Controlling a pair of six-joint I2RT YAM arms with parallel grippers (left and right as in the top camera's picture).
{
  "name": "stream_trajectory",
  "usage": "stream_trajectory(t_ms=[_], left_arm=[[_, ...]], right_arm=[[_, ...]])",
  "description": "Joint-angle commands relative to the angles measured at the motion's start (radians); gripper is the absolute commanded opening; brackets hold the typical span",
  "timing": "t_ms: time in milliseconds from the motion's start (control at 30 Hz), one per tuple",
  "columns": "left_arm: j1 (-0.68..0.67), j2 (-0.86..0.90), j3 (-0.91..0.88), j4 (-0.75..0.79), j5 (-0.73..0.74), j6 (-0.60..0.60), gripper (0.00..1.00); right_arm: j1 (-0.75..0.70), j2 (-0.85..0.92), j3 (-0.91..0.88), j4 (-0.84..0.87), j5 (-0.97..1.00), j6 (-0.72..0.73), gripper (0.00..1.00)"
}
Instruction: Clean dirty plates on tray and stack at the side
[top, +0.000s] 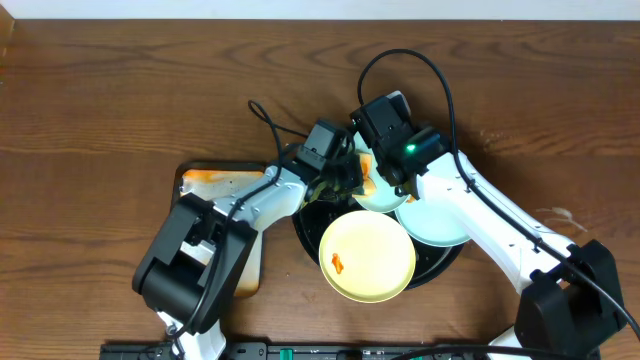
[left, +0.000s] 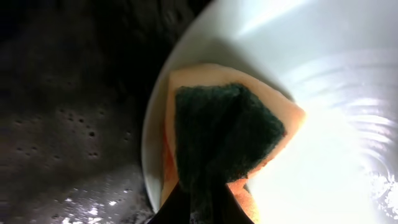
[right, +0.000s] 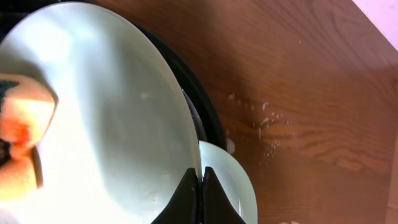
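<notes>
Though obscured overhead, left gripper (left: 202, 200) clenched on sponge (left: 224, 127), right gripper (right: 200, 186) on plate (right: 112, 112) rim.

Left arm (top: 268, 196): runs from base at near-left table edge up and right toward centre, white forearm, black wrist. Left gripper (left: 200, 198): jaws clamped tight on sponge (left: 217, 124). Right arm (top: 490, 215): runs from near-right base up and left, wrist angled down. Right gripper (right: 200, 190): jaws pinched shut on rim of plate (right: 106, 112). 2 wrists sit close together in overhead view.
</notes>
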Motion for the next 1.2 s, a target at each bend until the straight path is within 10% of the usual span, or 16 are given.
stream_trajectory(t_ms=[0, 1167], left_arm=[[0.039, 0.027, 0.003, -0.011, -0.025, 0.023, 0.07], [0.142, -0.335, 0.031, -0.355, -0.187, 0.238, 0.07]], right_arm=[[0.0, -0.002, 0.003, -0.014, 0.019, 0.015, 0.01], [0.0, -0.002, 0.003, -0.019, 0.111, -0.042, 0.01]])
